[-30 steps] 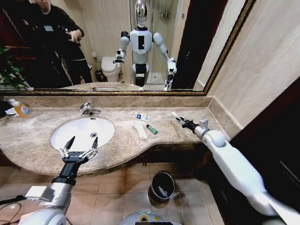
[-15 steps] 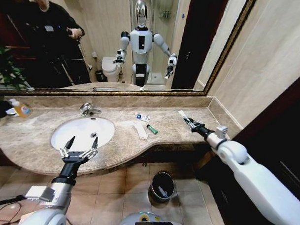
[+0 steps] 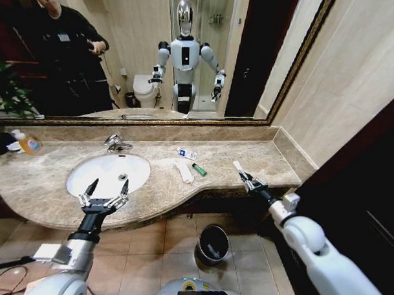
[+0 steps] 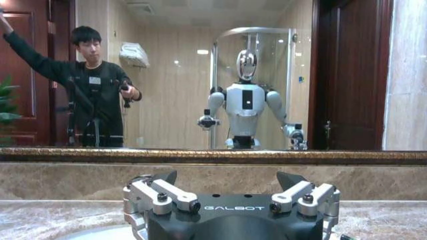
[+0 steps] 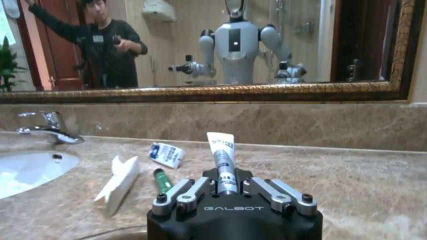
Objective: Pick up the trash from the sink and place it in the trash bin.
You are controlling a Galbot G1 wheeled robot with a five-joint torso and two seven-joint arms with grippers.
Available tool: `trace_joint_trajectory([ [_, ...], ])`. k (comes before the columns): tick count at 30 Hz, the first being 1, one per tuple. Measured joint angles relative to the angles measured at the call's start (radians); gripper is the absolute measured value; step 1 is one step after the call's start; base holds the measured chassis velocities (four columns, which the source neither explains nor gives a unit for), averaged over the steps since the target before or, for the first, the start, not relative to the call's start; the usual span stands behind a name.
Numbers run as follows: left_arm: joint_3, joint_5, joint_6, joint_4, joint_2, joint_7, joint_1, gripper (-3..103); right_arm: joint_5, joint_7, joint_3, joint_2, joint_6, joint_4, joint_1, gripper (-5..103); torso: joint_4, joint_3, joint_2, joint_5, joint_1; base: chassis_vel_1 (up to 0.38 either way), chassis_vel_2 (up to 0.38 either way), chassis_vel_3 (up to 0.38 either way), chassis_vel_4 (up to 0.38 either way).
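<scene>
We find the bin (image 3: 213,242) nearest, on the tiled floor below the counter's front edge, with at least one pale item lying inside. We judge it is set there so that an arm has only to clear the counter lip and lower its load.

The right gripper (image 3: 246,178) hangs at the counter's (image 3: 47,187) front edge, right of the sink (image 3: 109,173) and above and to the right of the bin. Its fingers are closed narrow on a white tube (image 5: 221,156), which stands up from between them, printed end outward. We judge the grip low on the tube keeps it from tipping in transit. The tube is not yet over the bin.

The left gripper (image 3: 103,197) hovers over the sink's front rim, fingers spread wide and holding nothing. We take it to be idle.

The basin itself appears free of trash; we note only the drain (image 3: 122,177), with the tap (image 3: 115,143) behind it.

Further back, on the counter between sink and right gripper, lie three pieces close together: a flat white strip (image 3: 184,170), a black-capped green tube just beside it, and a blue-labelled sachet (image 3: 187,153) nearer the wall. We judge these remain to be collected, so the task is part done.

At the far left a clear bottle (image 3: 27,141) stands near the wall; it is not trash.
</scene>
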Motion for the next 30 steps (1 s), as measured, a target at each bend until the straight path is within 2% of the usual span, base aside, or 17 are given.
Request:
trace_joint_trajectory([
  [1, 0.0, 0.0, 0.0, 0.0, 0.0, 0.0, 0.0, 100, -0.031, -0.015, 0.006, 0.034, 0.035, 0.013, -0.044, 16, 0.0, 0.0, 0.0, -0.0001, 0.0, 0.0, 0.0, 0.0, 0.0],
  [4, 0.0, 0.0, 0.0, 0.0, 0.0, 0.0, 0.0, 100, -0.062, -0.075, 0.019, 0.072, 0.093, 0.023, -0.125, 16, 0.0, 0.0, 0.0, -0.0002, 0.0, 0.0, 0.0, 0.0, 0.0],
  [6, 0.0, 0.0, 0.0, 0.0, 0.0, 0.0, 0.0, 100, -0.075, -0.094, 0.022, 0.083, 0.115, 0.019, -0.146, 16, -0.0002, 0.0, 0.0, -0.0002, 0.0, 0.0, 0.0, 0.0, 0.0],
  [8, 0.0, 0.0, 0.0, 0.0, 0.0, 0.0, 0.0, 100, -0.119, -0.14, 0.024, 0.112, 0.192, -0.031, -0.188, 15, -0.0003, 0.0, 0.0, 0.0002, 0.0, 0.0, 0.0, 0.0, 0.0],
  [10, 0.0, 0.0, 0.0, 0.0, 0.0, 0.0, 0.0, 100, -0.128, -0.155, 0.023, 0.118, 0.212, -0.05, -0.193, 15, -0.0002, 0.0, 0.0, 0.0001, 0.0, 0.0, 0.0, 0.0, 0.0],
  [12, 0.0, 0.0, 0.0, 0.0, 0.0, 0.0, 0.0, 100, -0.145, -0.186, 0.023, 0.13, 0.246, -0.092, -0.197, 9, -0.0001, 0.0, 0.0, 0.0, 0.0, 0.0, 0.0, 0.0, 0.0],
  [14, 0.0, 0.0, 0.0, 0.0, 0.0, 0.0, 0.0, 100, -0.153, -0.195, 0.023, 0.133, 0.256, -0.108, -0.197, 5, -0.0001, 0.0, 0.0, 0.0002, 0.0, 0.0, 0.0, 0.0, 0.0],
  [16, 0.0, 0.0, 0.0, 0.0, 0.0, 0.0, 0.0, 100, -0.176, -0.236, 0.018, 0.144, 0.282, -0.185, -0.201, 2, -0.0001, 0.0, 0.0, 0.0001, 0.0, 0.0, 0.0, 0.0, 0.0],
  [24, 0.0, 0.0, 0.0, 0.0, 0.0, 0.0, 0.0, 100, -0.248, -0.281, -0.017, 0.178, 0.314, -0.328, -0.195, 2, -0.0001, 0.0, 0.0, -0.0001, 0.0, 0.0, 0.0, 0.0, 0.0],
  [30, 0.0, 0.0, 0.0, 0.0, 0.0, 0.0, 0.0, 100, -0.327, -0.277, -0.056, 0.211, 0.319, -0.449, -0.128, 1, -0.0001, 0.0, 0.0, 0.0, 0.0, 0.0, 0.0, 0.0, 0.0],
])
